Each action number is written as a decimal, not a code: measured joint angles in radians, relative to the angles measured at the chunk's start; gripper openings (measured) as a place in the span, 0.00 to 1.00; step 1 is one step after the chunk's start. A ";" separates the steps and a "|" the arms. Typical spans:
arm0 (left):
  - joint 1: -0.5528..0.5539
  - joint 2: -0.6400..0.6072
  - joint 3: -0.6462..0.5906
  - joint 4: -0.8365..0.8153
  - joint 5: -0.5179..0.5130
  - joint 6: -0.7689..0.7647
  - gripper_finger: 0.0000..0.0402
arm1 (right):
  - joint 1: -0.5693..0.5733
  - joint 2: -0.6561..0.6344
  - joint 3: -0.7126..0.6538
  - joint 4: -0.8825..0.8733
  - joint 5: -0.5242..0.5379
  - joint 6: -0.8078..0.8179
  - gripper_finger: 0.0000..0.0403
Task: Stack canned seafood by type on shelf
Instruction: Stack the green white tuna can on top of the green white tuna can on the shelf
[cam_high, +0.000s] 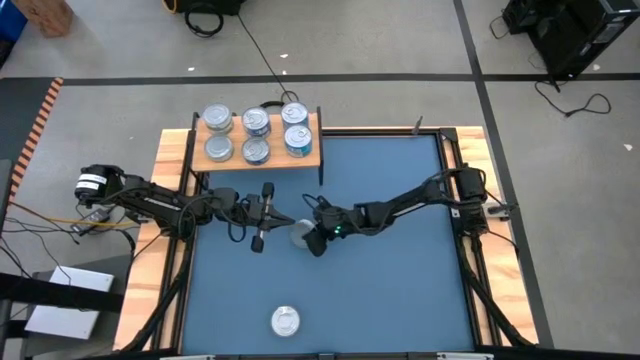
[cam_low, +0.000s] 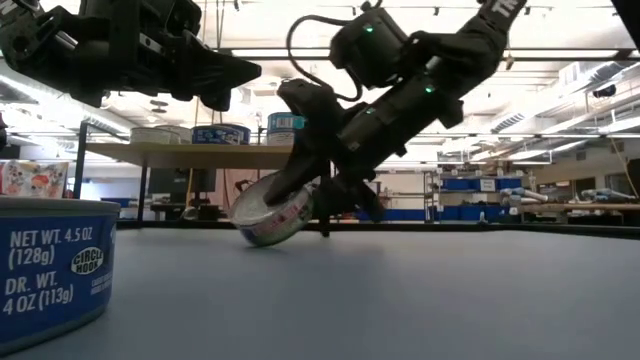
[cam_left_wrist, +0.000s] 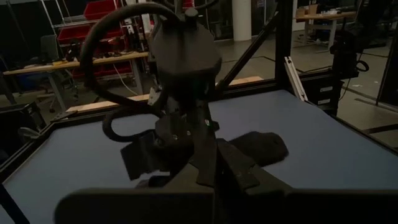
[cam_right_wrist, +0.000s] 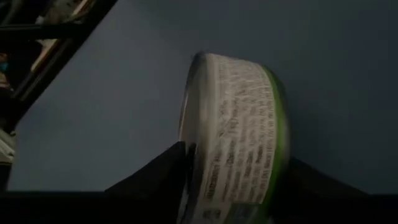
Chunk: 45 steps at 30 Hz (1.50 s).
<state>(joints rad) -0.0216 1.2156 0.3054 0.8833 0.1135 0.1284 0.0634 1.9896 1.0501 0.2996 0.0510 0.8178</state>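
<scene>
Six silvery-lidded tins (cam_high: 256, 135) stand on the light wood shelf (cam_high: 311, 162) at the table's far edge; the shelf also shows in the low view (cam_low: 190, 153). My right gripper (cam_high: 306, 238) holds a tin with a white and green label (cam_right_wrist: 239, 118) at mid-table; the tin also shows in the low view (cam_low: 270, 213). My left gripper (cam_high: 262, 216) hangs shut and empty just left of it. Another tin with a blue label (cam_high: 285, 320) stands on its base near the front edge, close to the low camera (cam_low: 50, 268). My right gripper pinches the tin between its two fingers, one on the lid face (cam_right_wrist: 185, 140) and one on the opposite flat face (cam_right_wrist: 287, 165). The fingers slant down from the table's right. The tin is tilted on edge, its low rim (cam_low: 262, 241) at the tabletop; whether it touches, I cannot tell.
The blue tabletop (cam_high: 400, 290) has a wooden border and black frame rails. My two arms stand close together at mid-table, and the right arm (cam_left_wrist: 186, 68) fills the left wrist view. Shelves and benches of the room lie beyond the far edge.
</scene>
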 joint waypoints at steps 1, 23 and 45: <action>0.000 0.000 0.000 0.000 0.000 0.000 0.01 | -0.001 0.007 0.016 -0.014 0.001 -0.007 0.50; -0.097 0.000 0.001 -0.132 -0.008 0.052 0.01 | 0.015 -0.047 0.164 -0.449 0.079 -0.320 0.65; -0.234 0.000 0.001 -0.311 -0.237 -0.020 0.01 | 0.150 -0.058 0.163 -0.551 0.151 -0.669 0.17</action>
<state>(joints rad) -0.2551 1.2160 0.3065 0.5724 -0.1237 0.1085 0.2136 1.9315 1.2127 -0.2514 0.2022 0.1490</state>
